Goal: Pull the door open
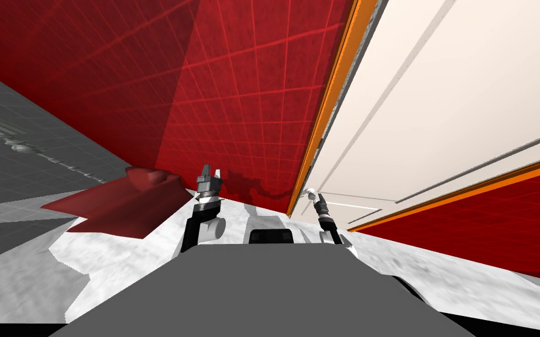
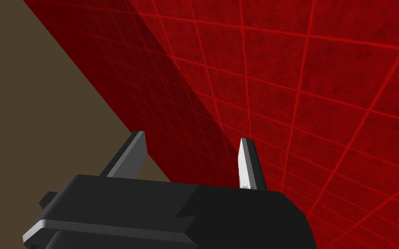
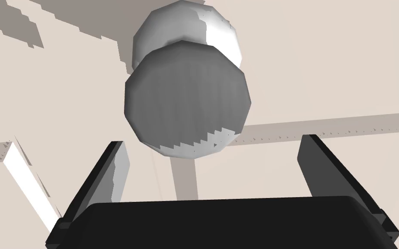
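**Right hand held open at the knob**

The right hand [image 3: 212, 142] is held spread wide, and nothing is gripped by it. The knob [image 3: 187, 99] is seen just ahead of the fingertips, in line with the gap between them and somewhat nearer one finger than the other. Neither finger [image 3: 117, 173] is pressed against its sides. The knob is drawn as a grey, faceted round, with a paler rounded part behind it where the door [image 3: 332, 65] is met. Past the hand, the cream door is crossed by shallow panel lines, and a shadow is cast on it beside the knob.

In the head view, the right hand [image 1: 315, 198] is seen reaching forward, with the knob [image 1: 309, 191] at its tip, close to the door's near edge. The door [image 1: 438, 105] is bordered there by an orange frame [image 1: 328, 99], and a red gridded wall [image 1: 233, 88] is set on the far side of the frame.

The left hand [image 1: 212, 171] is held raised, well apart from the right hand and on the wall side of the frame. Its fingers [image 2: 246, 164] are parted, and nothing is held between them.
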Robot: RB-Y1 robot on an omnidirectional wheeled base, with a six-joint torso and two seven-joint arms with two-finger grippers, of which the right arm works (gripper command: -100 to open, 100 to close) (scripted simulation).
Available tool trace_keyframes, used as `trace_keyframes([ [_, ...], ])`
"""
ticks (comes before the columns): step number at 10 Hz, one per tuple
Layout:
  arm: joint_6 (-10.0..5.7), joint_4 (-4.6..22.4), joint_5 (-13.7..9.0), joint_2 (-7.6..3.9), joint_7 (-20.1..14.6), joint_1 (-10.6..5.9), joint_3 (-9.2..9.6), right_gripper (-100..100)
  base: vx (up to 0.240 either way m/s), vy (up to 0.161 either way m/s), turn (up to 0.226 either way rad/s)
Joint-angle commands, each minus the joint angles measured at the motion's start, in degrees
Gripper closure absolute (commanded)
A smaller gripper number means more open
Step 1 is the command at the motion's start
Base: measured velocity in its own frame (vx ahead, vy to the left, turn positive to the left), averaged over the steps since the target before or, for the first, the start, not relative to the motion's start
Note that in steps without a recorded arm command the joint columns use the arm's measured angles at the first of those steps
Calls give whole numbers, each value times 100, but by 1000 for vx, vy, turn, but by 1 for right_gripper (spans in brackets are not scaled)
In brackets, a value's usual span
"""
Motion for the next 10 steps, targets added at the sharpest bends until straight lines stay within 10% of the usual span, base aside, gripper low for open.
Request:
trace_keyframes([
  [1,31,-29,-57,29,-202,-2,38,-100,-33,23,28],
  [10,144,-34,-512,128,-1566,-133,272,-100,-43,4,14],
])
